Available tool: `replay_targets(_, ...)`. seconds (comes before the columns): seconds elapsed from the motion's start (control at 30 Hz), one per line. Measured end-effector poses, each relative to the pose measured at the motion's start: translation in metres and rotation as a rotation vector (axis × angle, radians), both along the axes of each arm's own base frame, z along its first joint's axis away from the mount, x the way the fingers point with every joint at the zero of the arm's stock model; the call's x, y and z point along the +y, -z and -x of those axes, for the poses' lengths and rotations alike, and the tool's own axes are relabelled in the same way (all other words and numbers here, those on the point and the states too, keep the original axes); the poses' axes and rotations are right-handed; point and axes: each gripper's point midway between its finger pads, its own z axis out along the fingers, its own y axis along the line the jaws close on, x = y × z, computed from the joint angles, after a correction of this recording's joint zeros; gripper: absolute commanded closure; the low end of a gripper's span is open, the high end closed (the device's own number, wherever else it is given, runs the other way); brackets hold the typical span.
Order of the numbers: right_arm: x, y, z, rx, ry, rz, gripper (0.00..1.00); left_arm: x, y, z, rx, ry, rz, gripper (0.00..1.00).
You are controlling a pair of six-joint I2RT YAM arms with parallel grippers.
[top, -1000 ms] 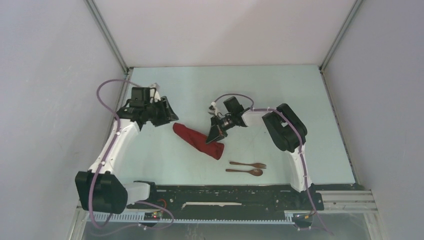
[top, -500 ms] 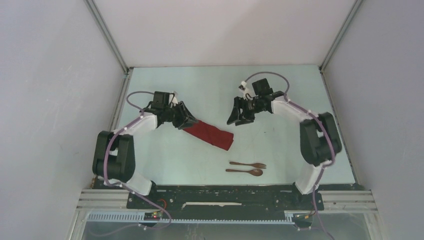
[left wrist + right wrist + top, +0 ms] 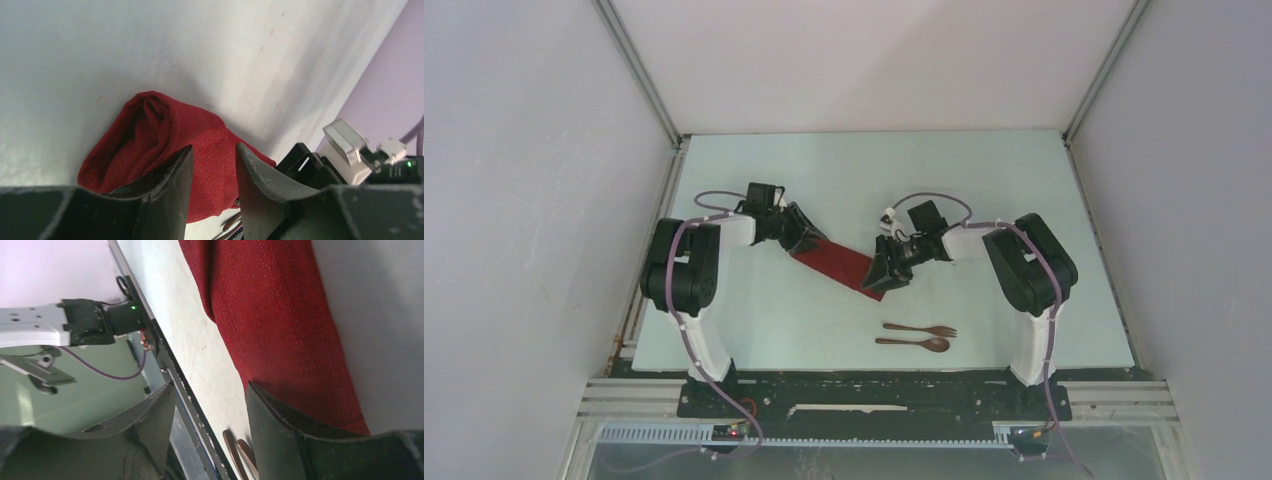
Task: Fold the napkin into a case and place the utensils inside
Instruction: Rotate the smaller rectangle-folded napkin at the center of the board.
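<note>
The dark red napkin (image 3: 839,268) lies as a narrow folded case, slanting from upper left to lower right on the pale table. My left gripper (image 3: 809,238) is at its upper-left end. In the left wrist view the gripper (image 3: 214,147) is open, and the napkin (image 3: 165,130) shows below and between its fingers. My right gripper (image 3: 886,272) is open at the lower-right end. One of its fingers (image 3: 270,425) rests at the napkin (image 3: 280,315) edge and the other hangs over bare table. The utensils, a fork (image 3: 921,329) and a spoon (image 3: 914,343), lie side by side nearer the front.
A black rail (image 3: 874,385) with both arm bases runs along the table's near edge. Grey walls enclose the left, back and right sides. The utensil handles (image 3: 237,445) show just beyond my right fingers.
My right gripper let go of the napkin, lifted away to the back, then came down again at its lower-right end. My left gripper moved in to the upper-left end. The napkin shifted slightly right.
</note>
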Motion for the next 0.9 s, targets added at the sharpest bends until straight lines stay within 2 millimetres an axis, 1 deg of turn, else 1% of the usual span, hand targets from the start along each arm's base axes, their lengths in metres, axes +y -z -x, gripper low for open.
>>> replay_targets(0.03,-0.004,0.003,-0.002,0.03,0.012,-0.021,0.36,-0.002,-0.002,-0.004,-0.003,0.007,0.011,0.5)
replay_targets(0.07,-0.006,0.002,-0.006,0.039,0.02,-0.042,0.35,-0.004,-0.004,-0.008,-0.011,0.011,0.014,0.49)
replay_targets(0.13,-0.01,-0.001,-0.014,0.014,0.04,-0.044,0.34,-0.007,-0.008,-0.013,-0.028,0.026,0.008,0.46)
replay_targets(0.23,-0.011,-0.01,-0.013,-0.023,0.053,-0.007,0.32,-0.005,-0.02,-0.019,-0.056,0.044,-0.017,0.41)
replay_targets(0.3,-0.008,-0.026,-0.008,-0.06,0.048,0.007,0.32,-0.001,-0.038,-0.02,-0.093,0.051,-0.037,0.39)
replay_targets(0.37,0.0,-0.046,-0.003,-0.108,0.031,-0.019,0.32,0.005,-0.064,-0.019,-0.151,0.046,-0.05,0.38)
replay_targets(0.43,0.01,-0.06,-0.003,-0.141,0.02,-0.055,0.33,0.01,-0.087,-0.02,-0.208,0.034,-0.051,0.38)
replay_targets(0.47,0.014,-0.062,-0.004,-0.146,0.019,-0.067,0.33,0.013,-0.095,-0.022,-0.233,0.027,-0.049,0.37)
replay_targets(0.5,0.019,-0.062,-0.005,-0.147,0.017,-0.079,0.33,0.014,-0.098,-0.024,-0.244,0.023,-0.048,0.36)
replay_targets(0.53,0.022,-0.058,-0.006,-0.137,0.018,-0.084,0.33,0.015,-0.095,-0.026,-0.245,0.018,-0.049,0.36)
replay_targets(0.6,0.024,-0.044,-0.008,-0.106,0.029,-0.07,0.33,0.019,-0.076,-0.03,-0.209,0.006,-0.065,0.35)
replay_targets(0.67,0.02,-0.026,-0.01,-0.074,0.047,-0.047,0.34,0.022,-0.044,-0.03,-0.134,-0.003,-0.093,0.34)
replay_targets(0.73,0.009,-0.009,-0.011,-0.036,0.077,-0.02,0.34,0.025,-0.012,-0.026,-0.054,-0.008,-0.116,0.34)
replay_targets(0.8,-0.006,0.004,-0.012,0.002,0.113,0.004,0.34,0.027,-0.012,-0.03,-0.054,-0.02,-0.106,0.33)
replay_targets(0.9,-0.013,0.003,-0.018,-0.003,0.136,0.005,0.34,0.032,-0.01,-0.028,-0.049,-0.028,-0.142,0.33)
